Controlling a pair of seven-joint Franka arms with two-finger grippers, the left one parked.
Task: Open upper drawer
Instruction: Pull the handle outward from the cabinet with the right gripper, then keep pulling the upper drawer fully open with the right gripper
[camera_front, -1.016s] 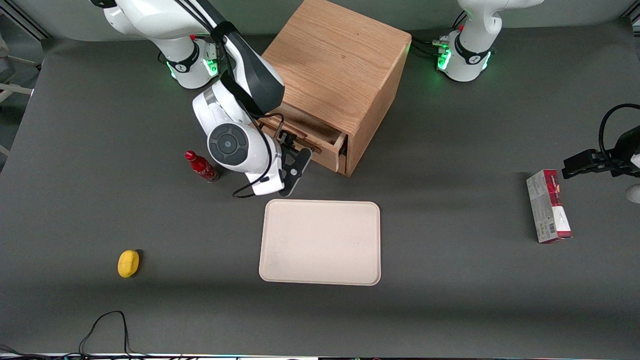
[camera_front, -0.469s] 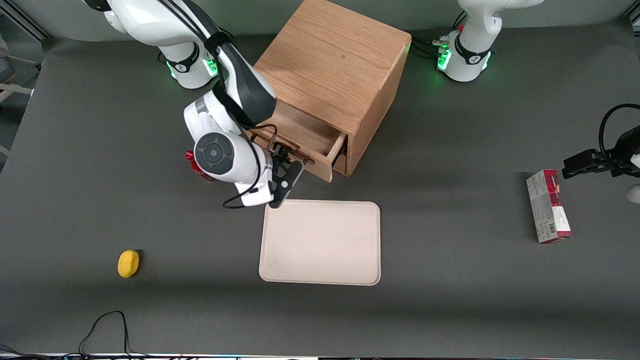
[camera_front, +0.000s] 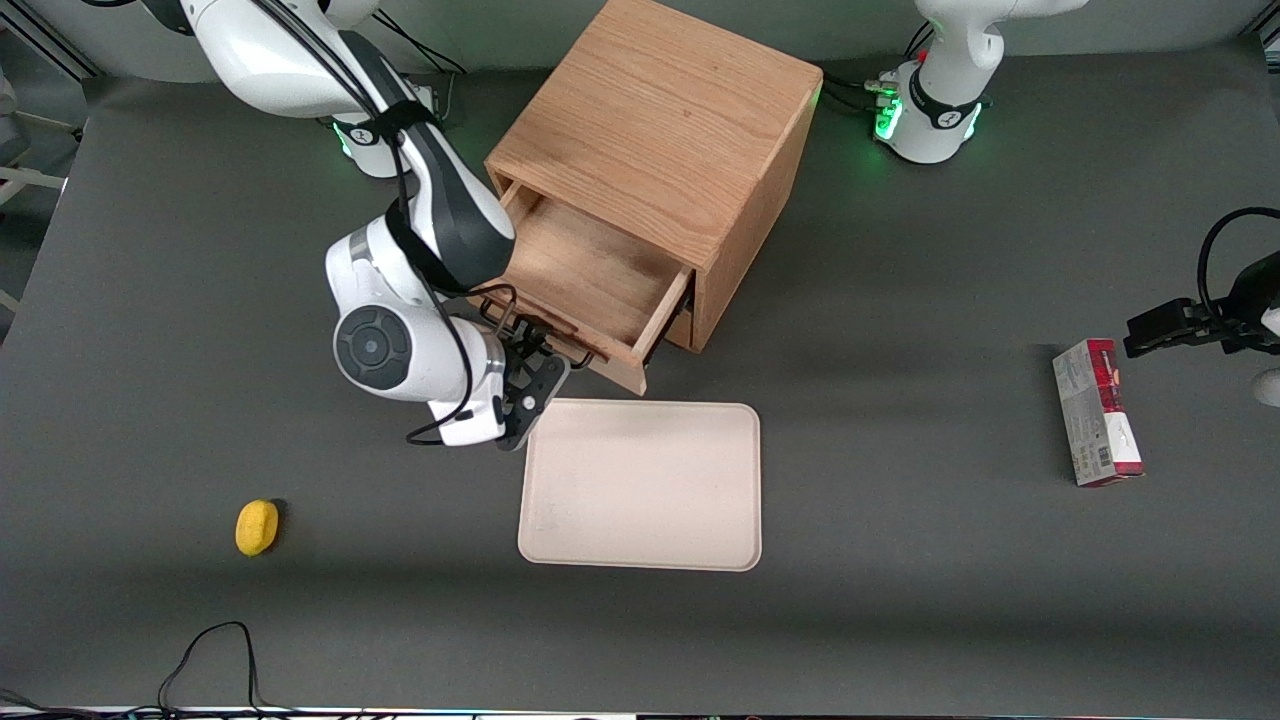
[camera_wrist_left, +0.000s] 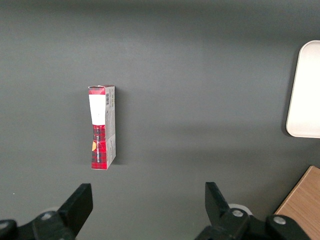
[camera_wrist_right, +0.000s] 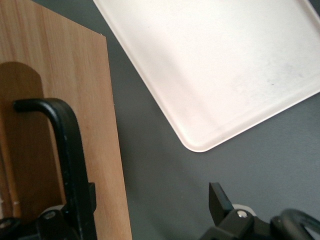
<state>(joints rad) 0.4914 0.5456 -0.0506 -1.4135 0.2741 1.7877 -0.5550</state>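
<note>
- My hand (camera_front: 535, 362) sits at the black handle (camera_wrist_right: 70, 150) of the upper drawer (camera_front: 585, 275), fingers spread wide, one on each side.
- The drawer is pulled far out, and the tray (camera_front: 641, 485) lies just beside my hand on the bench (camera_front: 900, 560).

Upper drawer (camera_front: 590, 275), light oak, topmost in the cube-shaped wooden cabinet (camera_front: 665, 120): pulled well out toward the front camera, bare wood floor showing, nothing inside. Long black bar handle (camera_wrist_right: 72, 165) on its front panel. The gripper (camera_front: 527, 372) is at the handle, w/ one finger beside the bar.
</note>
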